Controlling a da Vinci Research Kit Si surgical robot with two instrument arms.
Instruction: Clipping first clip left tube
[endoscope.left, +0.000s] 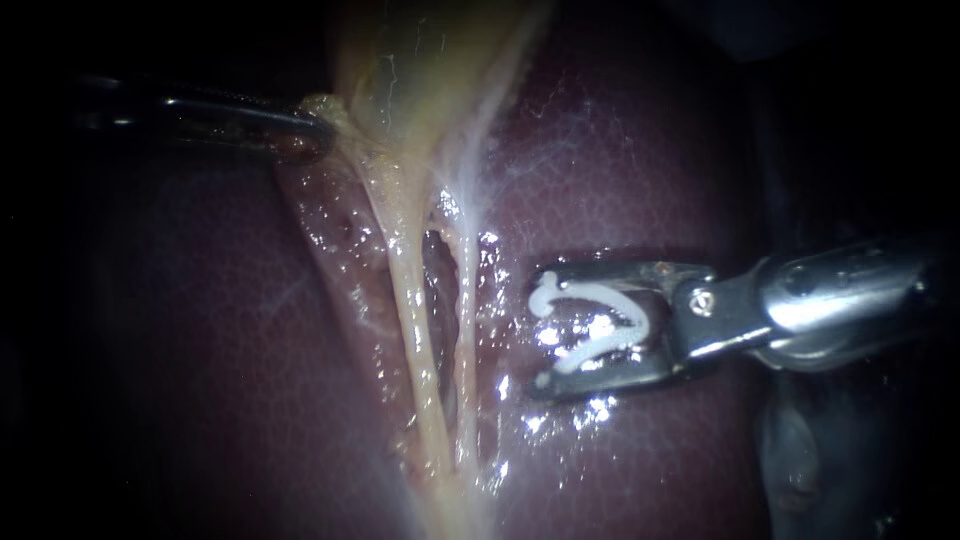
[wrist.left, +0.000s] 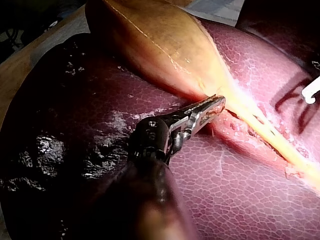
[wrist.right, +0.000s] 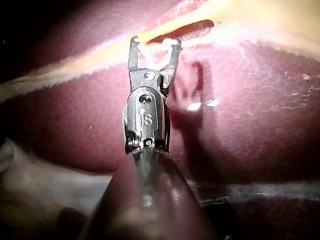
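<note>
Now: open clip beside the tubes, around neither

Seen through the endoscope, the right tool (endoscope.left: 540, 328), of bright polished metal, has its jaws spread wide. Each jaw presses against one arm of a white, V-shaped plastic clip (endoscope.left: 638, 318) whose mouth faces the tubes. The left tube (endoscope.left: 415, 330), a thick, pale yellow, glistening cord, lies ahead of the jaw tips and apart from them. The thinner, whitish right tube (endoscope.left: 465, 320) runs between it and the tool, with a narrow dark slit dividing the two tubes. A strip of wet, shiny tissue separates the tips from the right tube. In the right wrist view a pale strand crosses just at the tips; whether they touch it I cannot tell. The left tool (endoscope.left: 305, 128), dark and slim, is pinched on the frayed yellowish edge at the neck of the smooth, tan-yellow gallbladder (endoscope.left: 420, 60). Under everything lies the maroon, finely mottled liver (endoscope.left: 640, 150).
</note>
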